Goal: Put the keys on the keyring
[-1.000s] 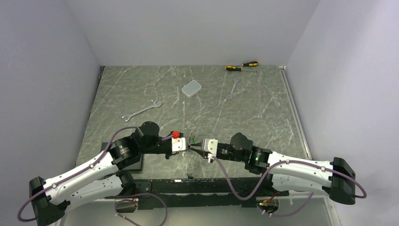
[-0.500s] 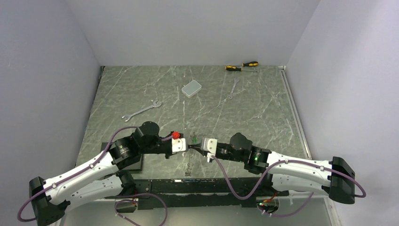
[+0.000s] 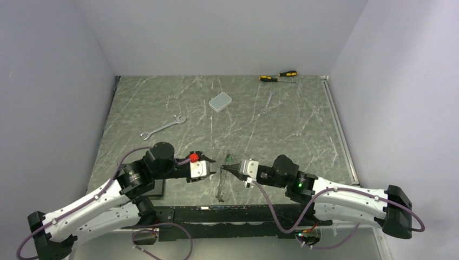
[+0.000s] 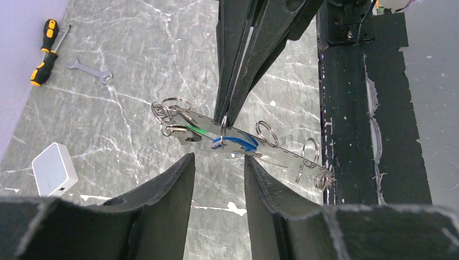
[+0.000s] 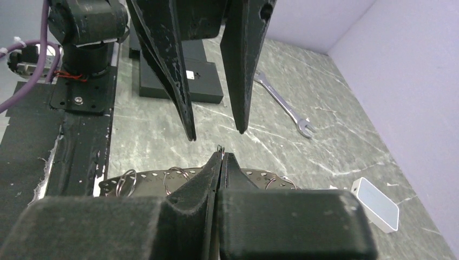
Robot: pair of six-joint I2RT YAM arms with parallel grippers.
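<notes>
The right tool [image 4: 224,125] was clamped on the keyring [image 4: 279,154] by 1 small loop; the left tool [image 4: 219,160] stood open. Risk: fingertip pinch slipping, keyring dropping onto the table [image 4: 135,81].

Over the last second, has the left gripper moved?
Yes. The left gripper has risen slightly, still beside the right gripper holding the keyring.

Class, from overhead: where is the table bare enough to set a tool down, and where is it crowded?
Bare: far left, bordered by wall, box and big wrench; right half, between small wrench and right arm. Crowded: near middle, where left gripper and right gripper meet at the keyring.
</notes>
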